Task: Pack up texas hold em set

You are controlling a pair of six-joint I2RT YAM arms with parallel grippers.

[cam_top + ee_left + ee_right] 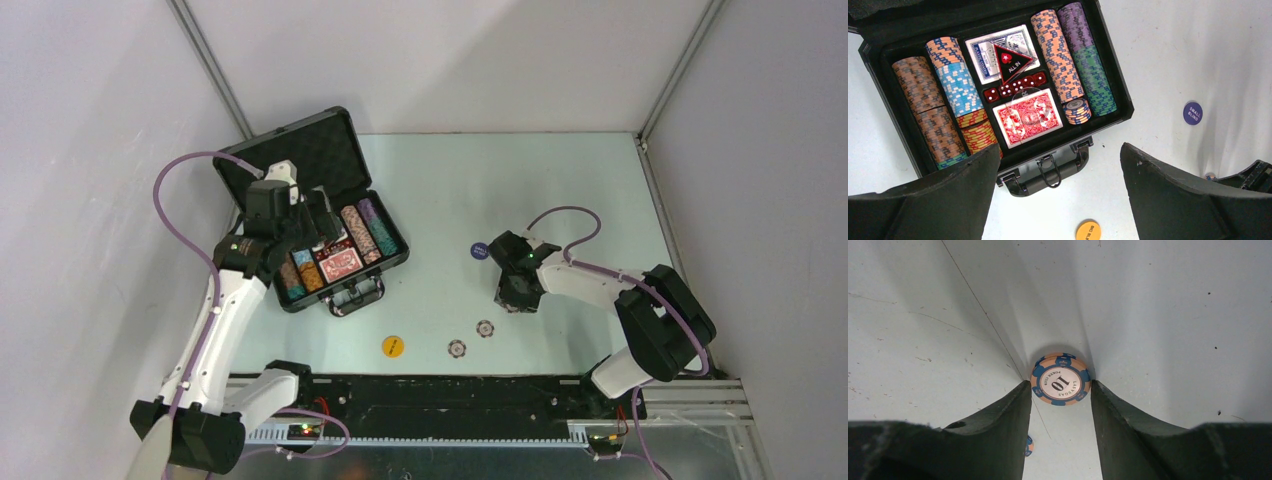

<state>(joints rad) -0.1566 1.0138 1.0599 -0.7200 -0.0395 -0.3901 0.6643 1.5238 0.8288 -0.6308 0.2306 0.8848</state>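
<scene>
One briefcase (305,150), handle (357,296) toward robot

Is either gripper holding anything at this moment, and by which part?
Right gripper pinches the orange-and-blue 10 chip by opposite edges of its rim. Left gripper is open and empty.

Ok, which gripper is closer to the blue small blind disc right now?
Right. The right gripper sits just beside the small blind disc, closed on a 10 chip; the left gripper hangs over the open case, well to its left.
</scene>
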